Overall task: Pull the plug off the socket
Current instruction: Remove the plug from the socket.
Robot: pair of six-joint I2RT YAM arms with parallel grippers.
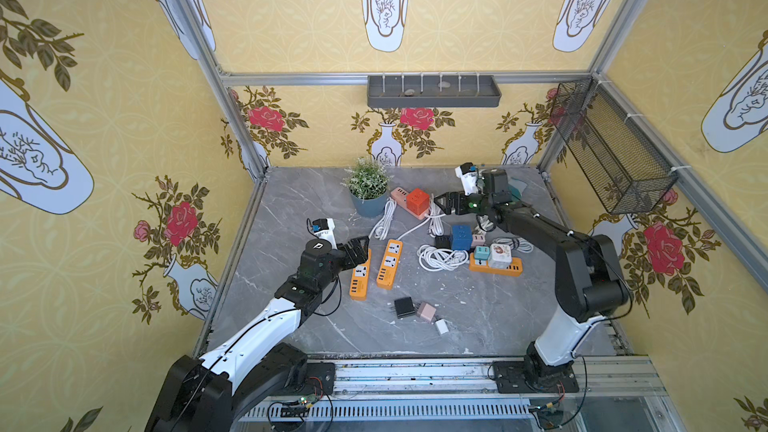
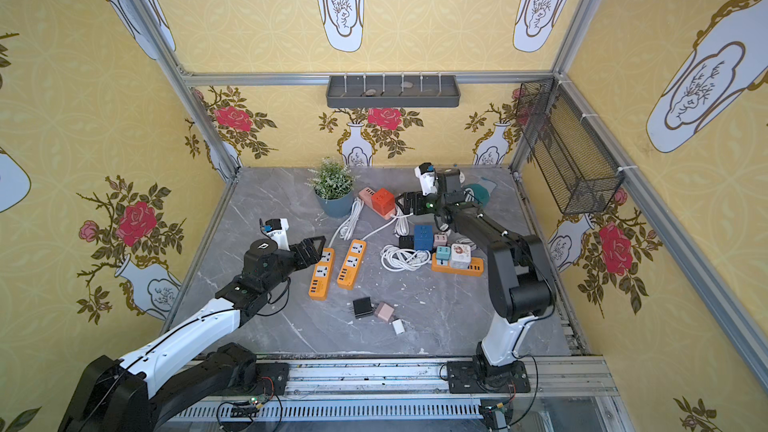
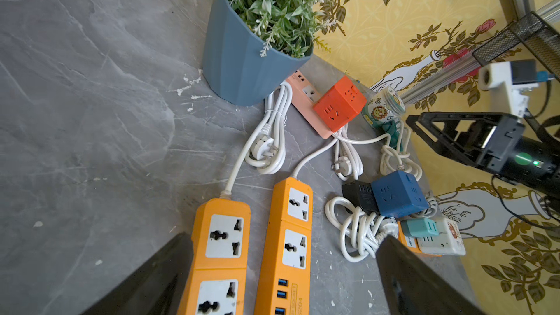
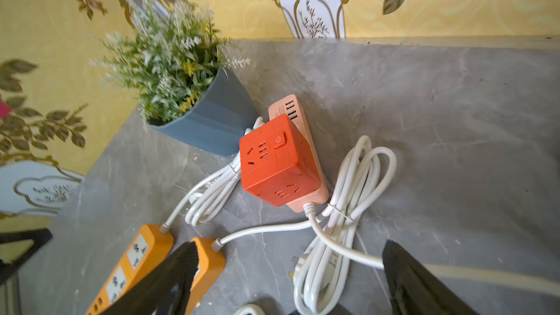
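The orange cube plug [image 4: 278, 162], on the pink strip [image 4: 291, 106] beside the plant pot [image 4: 212, 122], lies directly ahead of the right gripper [image 1: 436, 202], far from the left gripper [image 1: 363, 249]; both have jaws wide apart and empty.

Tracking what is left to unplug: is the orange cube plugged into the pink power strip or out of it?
Plugged in: the orange cube sits seated on the pink power strip, no prongs visible between them.

The potted plant [image 1: 368, 187] stands at the table's [image 1: 291, 201] rear; just right of it a cube socket [image 1: 417, 200] sits on a flat strip [image 1: 400, 193]; before the plant two long strips [image 1: 389, 263] lie side by side; farther forward three loose plugs [image 1: 426, 310] cluster; front-right, a plug-laden strip [image 1: 515, 270].
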